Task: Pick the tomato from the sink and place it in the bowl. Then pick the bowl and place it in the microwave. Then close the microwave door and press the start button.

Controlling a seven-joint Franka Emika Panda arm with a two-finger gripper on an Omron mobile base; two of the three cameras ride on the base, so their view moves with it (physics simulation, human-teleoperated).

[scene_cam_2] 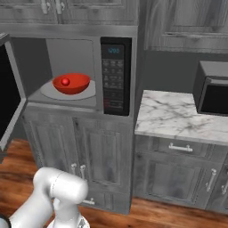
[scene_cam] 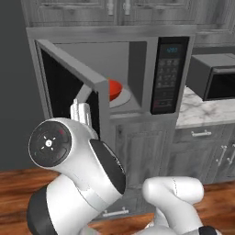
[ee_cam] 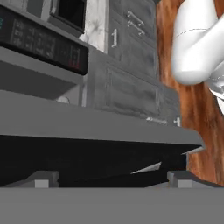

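The microwave (scene_cam_2: 89, 44) stands with its microwave door (scene_cam: 69, 87) swung partly out to the left. On the turntable plate (scene_cam_2: 91, 92) inside sits the red bowl (scene_cam_2: 73, 84), and the tomato (scene_cam_2: 65, 81) lies in it. From the left base view just an edge of the bowl (scene_cam: 115, 89) shows past the door. My gripper (scene_cam: 81, 102) is at the door's outer face, near its free edge. In the hand view the gripper (ee_cam: 109, 181) is open, with its fingertips (ee_cam: 41, 179) wide apart against the door's dark glass (ee_cam: 87, 157) and nothing held. The black keypad panel (scene_cam_2: 113, 75) is right of the cavity.
A smaller dark box appliance (scene_cam_2: 213, 89) stands on the marble counter (scene_cam_2: 178, 116) to the right of the microwave. Grey cabinet doors with handles (scene_cam_2: 80, 171) run below, above a wooden floor (scene_cam: 18, 179). My own arm's elbow (scene_cam: 50, 142) bulks low in the left base view.
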